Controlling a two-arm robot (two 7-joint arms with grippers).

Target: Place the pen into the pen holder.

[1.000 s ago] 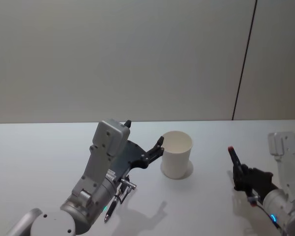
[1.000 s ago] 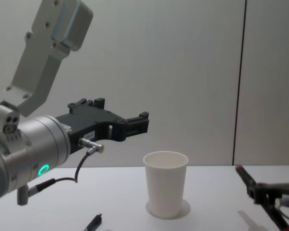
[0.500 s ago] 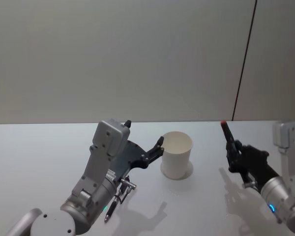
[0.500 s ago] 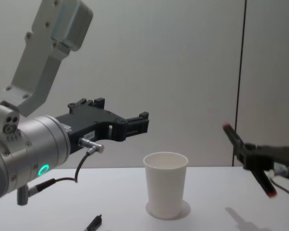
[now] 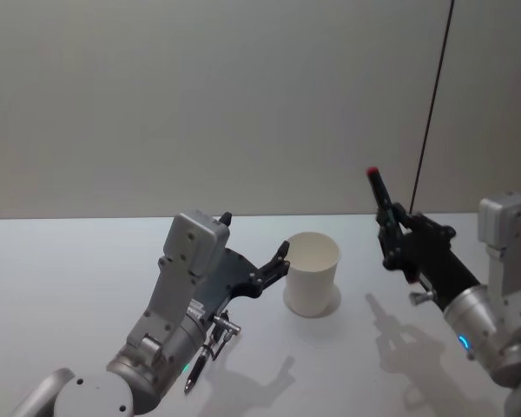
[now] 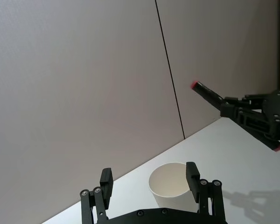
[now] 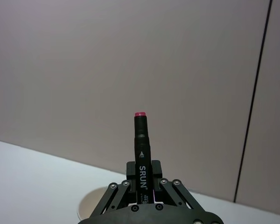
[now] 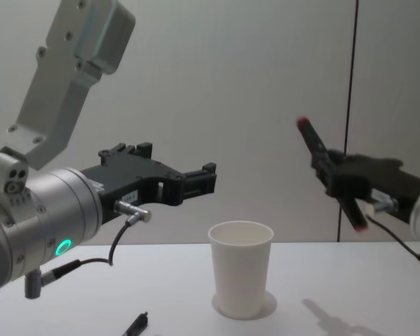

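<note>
Mid-carry: right gripper (image 5: 398,236) pinches pen (image 5: 380,198) aloft, 3 o'clock of pen holder (image 5: 313,276); left gripper (image 5: 255,233) idles spread at 9. Next: centre it above, tilt upright

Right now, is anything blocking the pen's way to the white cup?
Nothing visible does. The right gripper holds the pen raised, right of the pen holder; the open left gripper hovers at the holder's left.

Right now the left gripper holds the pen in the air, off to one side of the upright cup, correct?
Not quite: it is the right gripper that holds the pen, as the chest view shows. The pen is in the air, off to one side of the upright cup.
</note>
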